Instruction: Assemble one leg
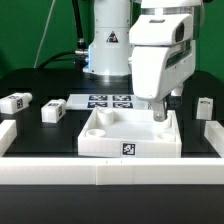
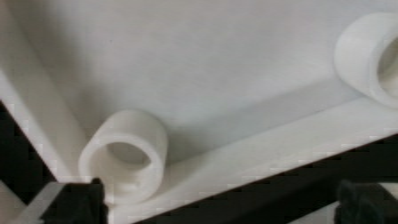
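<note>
On the black tabletop (image 1: 60, 135), toward the exterior view's left: far-left leg (image 1: 15, 101), lying loose, tag facing forward. Just beside it, nearer the centre: second leg (image 1: 52, 110), plain white end forward. Near the exterior view's right edge: third leg (image 1: 205, 106), well apart from the other two.

At centre front: large white square tray piece (image 1: 95, 147), tag on its front wall, all three legs lying apart from it. Behind it, flat on the tabletop: marker board (image 1: 110, 100). Along the front edge: low white rail (image 1: 110, 178).

Over the tray piece's rear corner on the exterior view's right: end effector (image 1: 163, 108), pointing down, low over that corner. Set wide open, holding nothing. In the wrist view: dark fingertips (image 2: 57, 205) at opposite sides, tray wall between them, contact with it not discernible. Close to one fingertip: round corner socket (image 2: 121, 158). Farther along the tray: second socket (image 2: 377, 55).
</note>
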Available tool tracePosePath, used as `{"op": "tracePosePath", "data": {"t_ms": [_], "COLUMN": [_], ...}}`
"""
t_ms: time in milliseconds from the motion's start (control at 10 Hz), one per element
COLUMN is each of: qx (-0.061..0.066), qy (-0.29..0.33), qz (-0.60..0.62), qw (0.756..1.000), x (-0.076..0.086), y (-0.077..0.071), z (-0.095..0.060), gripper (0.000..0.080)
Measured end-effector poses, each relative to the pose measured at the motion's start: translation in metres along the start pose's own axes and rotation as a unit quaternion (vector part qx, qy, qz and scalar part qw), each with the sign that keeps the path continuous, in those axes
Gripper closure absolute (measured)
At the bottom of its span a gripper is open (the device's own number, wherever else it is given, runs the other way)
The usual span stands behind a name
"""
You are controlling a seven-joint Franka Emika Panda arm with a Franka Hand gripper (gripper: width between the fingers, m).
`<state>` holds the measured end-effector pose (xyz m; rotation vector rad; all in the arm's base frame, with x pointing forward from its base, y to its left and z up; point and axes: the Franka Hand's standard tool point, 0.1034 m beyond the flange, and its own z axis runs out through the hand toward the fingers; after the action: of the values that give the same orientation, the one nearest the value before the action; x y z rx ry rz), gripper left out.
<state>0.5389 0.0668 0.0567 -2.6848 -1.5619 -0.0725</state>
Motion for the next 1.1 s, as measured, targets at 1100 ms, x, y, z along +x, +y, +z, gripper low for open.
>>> {"op": "tracePosePath", "data": {"t_ms": [1100], "qx": [0.002], "qy": [-0.024], "qz": [-0.151], "qw": [0.988], "x": [-0.026], "y": [-0.031], "z": [0.014], "gripper": [0.015]}}
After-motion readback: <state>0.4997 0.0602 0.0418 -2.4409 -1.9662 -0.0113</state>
